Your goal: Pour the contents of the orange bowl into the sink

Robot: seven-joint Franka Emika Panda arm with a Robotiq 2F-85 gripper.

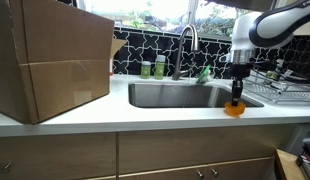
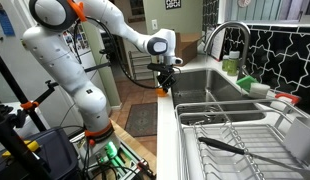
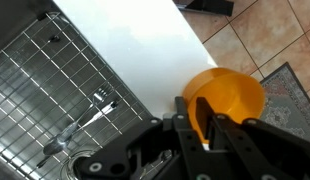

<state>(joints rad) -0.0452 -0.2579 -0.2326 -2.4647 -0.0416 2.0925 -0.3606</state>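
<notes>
- The Robotiq gripper (image 3: 202,110) is opening at the rim of the orange bowl (image 3: 232,93), with one finger inside and one outside.
- In an exterior view the orange bowl (image 1: 235,106) sits at the front edge of the white countertop (image 1: 145,115), just off the near right corner of the sink (image 1: 185,95).
- The wrist view shows the bowl reaching past that edge, over the floor tiles (image 3: 245,40) and near a rug (image 3: 290,85). I cannot tell what is inside it.
- Risk: any tilt here would probably spill onto the floor rather than into the basin.
- Risk: let go at its rim, the thin plastic bowl could swivel or slip as the fingers open.
- Risk: a wide swing toward the basin could clip the dish rack (image 2: 235,130) or the gooseneck faucet (image 1: 188,40).
</notes>
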